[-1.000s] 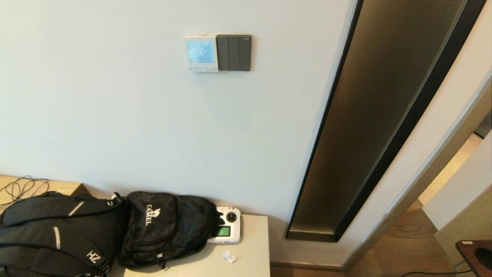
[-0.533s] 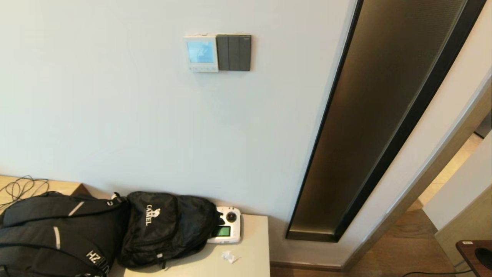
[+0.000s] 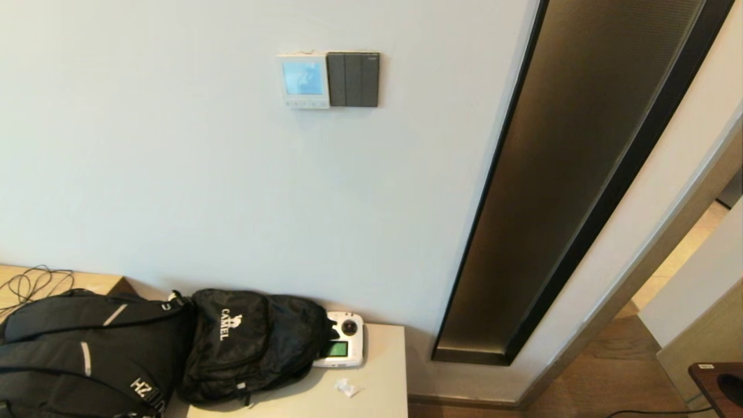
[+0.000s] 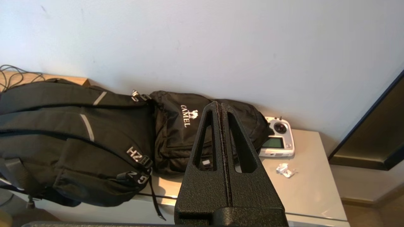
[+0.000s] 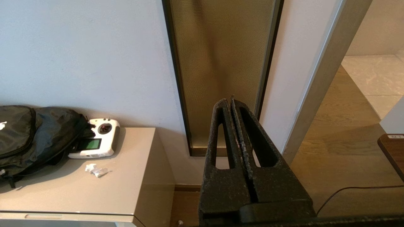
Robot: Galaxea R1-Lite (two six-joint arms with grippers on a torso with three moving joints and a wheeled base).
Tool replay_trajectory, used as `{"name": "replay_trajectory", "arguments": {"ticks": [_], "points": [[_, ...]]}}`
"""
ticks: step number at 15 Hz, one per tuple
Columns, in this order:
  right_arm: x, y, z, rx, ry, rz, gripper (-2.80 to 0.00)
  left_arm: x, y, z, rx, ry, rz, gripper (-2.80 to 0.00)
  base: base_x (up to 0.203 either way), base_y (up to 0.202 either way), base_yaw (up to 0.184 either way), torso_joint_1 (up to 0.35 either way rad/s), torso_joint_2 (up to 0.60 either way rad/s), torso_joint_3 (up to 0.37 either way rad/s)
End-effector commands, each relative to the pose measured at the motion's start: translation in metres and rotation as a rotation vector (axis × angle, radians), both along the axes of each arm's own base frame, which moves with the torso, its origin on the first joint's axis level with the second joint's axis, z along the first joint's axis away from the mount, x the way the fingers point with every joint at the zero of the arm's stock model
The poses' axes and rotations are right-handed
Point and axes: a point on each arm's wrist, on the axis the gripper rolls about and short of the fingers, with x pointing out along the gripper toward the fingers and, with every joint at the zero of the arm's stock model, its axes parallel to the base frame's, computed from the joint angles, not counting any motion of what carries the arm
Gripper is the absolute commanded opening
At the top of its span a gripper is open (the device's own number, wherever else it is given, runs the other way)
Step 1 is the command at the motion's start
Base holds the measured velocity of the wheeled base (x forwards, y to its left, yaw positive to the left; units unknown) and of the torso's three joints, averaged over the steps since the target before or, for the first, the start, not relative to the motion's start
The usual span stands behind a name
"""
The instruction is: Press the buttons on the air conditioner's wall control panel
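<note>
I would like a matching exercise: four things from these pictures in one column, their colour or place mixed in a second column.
Things:
1. control panel
2. switch plate
3. remote controller
4. left pincer

Descriptions:
A. dark grey, on the wall
B. shut, low before the backpacks
C. white with a blue screen
D. on the cabinet, green screen

Pairs: 1-C, 2-A, 3-D, 4-B

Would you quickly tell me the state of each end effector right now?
Left end effector: closed, holding nothing, low in front of the black backpacks.
Right end effector: closed, holding nothing, low near the cabinet.
</note>
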Motion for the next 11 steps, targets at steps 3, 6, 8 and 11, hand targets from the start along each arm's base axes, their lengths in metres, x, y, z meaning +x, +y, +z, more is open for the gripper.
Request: {"name": "replay_trajectory", "arguments": {"ticks": [3, 6, 8, 11], "points": [[0.0002, 0.0, -0.0004, -0.001, 0.002, 0.0, -2.8, -0.0001, 0.0, 0.0001, 0.0, -0.001, 0.001, -2.8, 0.0, 0.0, 0.0, 0.0, 0.0, 0.0], [0.0003, 0.0, -0.0004, -0.001, 0.004, 0.0, -2.8, -0.0001, 0.0, 0.0001, 0.0, -0.001, 0.001, -2.8, 0.0, 0.0, 0.0, 0.0, 0.0, 0.0], [0.0003, 0.0, -0.0003, -0.001, 0.003, 0.0, -2.8, -0.0001, 0.0, 0.0001, 0.0, -0.001, 0.001, -2.8, 0.0, 0.0, 0.0, 0.0, 0.0, 0.0], [0.0003, 0.0, -0.0004, -0.001, 0.003, 0.0, -2.8, -0.0001, 0.0, 0.0001, 0.0, -0.001, 0.001, -2.8, 0.0, 0.0, 0.0, 0.0, 0.0, 0.0]]}}
